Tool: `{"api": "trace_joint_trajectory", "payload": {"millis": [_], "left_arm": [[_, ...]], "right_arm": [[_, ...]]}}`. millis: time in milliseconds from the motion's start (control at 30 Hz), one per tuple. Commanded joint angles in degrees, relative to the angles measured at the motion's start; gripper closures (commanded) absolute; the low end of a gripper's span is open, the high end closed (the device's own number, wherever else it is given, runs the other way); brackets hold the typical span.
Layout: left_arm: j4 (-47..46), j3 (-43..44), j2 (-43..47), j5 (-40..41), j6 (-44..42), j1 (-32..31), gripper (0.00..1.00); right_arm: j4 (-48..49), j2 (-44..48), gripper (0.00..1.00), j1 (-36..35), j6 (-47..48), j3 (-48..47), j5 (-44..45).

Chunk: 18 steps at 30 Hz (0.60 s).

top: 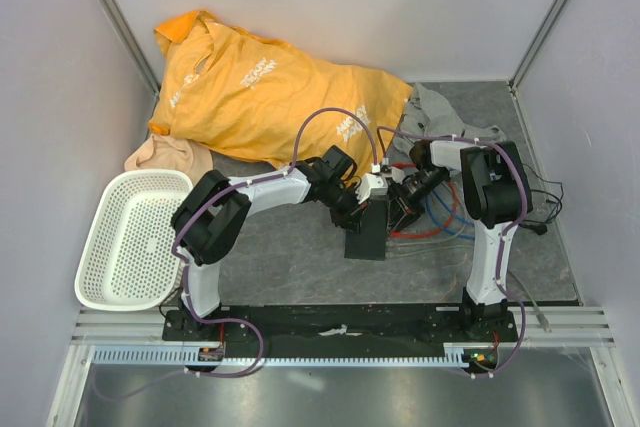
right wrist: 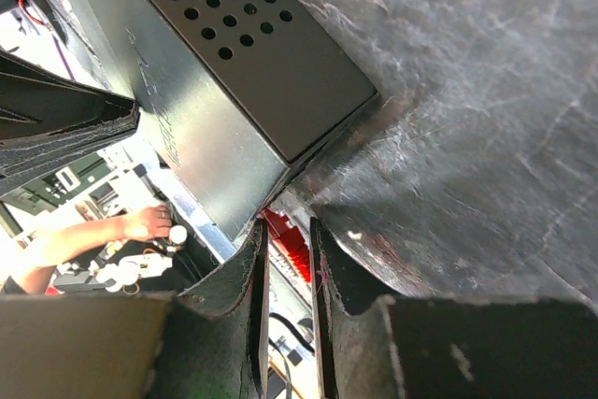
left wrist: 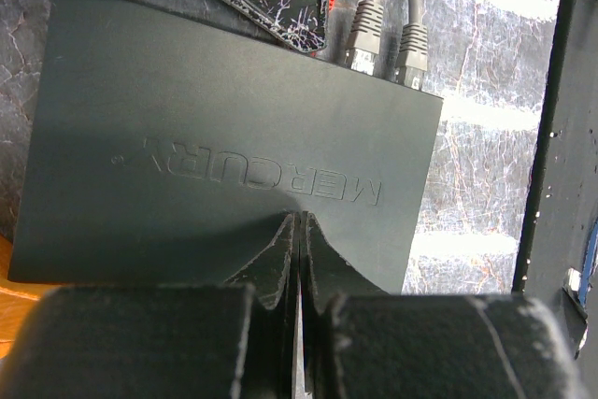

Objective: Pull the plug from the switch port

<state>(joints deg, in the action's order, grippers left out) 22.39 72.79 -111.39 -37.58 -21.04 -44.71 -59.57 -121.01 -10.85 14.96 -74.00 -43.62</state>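
nearest to the left wrist camera, the left end effector [left wrist: 299,226] has its two black fingers pressed together with nothing between them, and their tips rest on the lid of the flat matte-black rectangular switch box [left wrist: 187,128]. on the far edge of this box, toward its right corner, one pale grey plug [left wrist: 363,39] and a second grey plug [left wrist: 411,44] sit side by side, each in a switch port. their grey cables run away over the dark mottled surface [left wrist: 486,156].

the right end effector [right wrist: 285,231] stands narrow, with only a thin gap between its fingers, and we see a red plug gripped there. its tips are near a corner of the box, beside the perforated metal face [right wrist: 252,35].

we judge that the step in hand is pulling out the red plug with the right end effector. to do it well, the left arm should press the box down firmly. the right fingers should stay closed across the plug body, not on the cable, and pull straight out along the socket.
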Motion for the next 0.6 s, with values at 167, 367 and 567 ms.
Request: {"api": "trace_joint_trajectory", "payload": {"millis": [167,367,567], "left_arm": [[3.9,-1.9,-3.0,5.6,-2.5,-0.1,0.98],[3.9,-2.0,-2.9,5.6,-2.4,-0.1,0.99],[3.9,-1.9,-3.0,5.4,-2.6,-0.1,0.98]], "right_arm": [[10.3,-1.2,0.99,-0.3,4.3,-1.1,15.8],[7.5,-1.5,0.98,0.0,7.1,-1.0,16.0],[5.9,-1.2,1.00,0.6,9.1,-0.4,20.1]]}}
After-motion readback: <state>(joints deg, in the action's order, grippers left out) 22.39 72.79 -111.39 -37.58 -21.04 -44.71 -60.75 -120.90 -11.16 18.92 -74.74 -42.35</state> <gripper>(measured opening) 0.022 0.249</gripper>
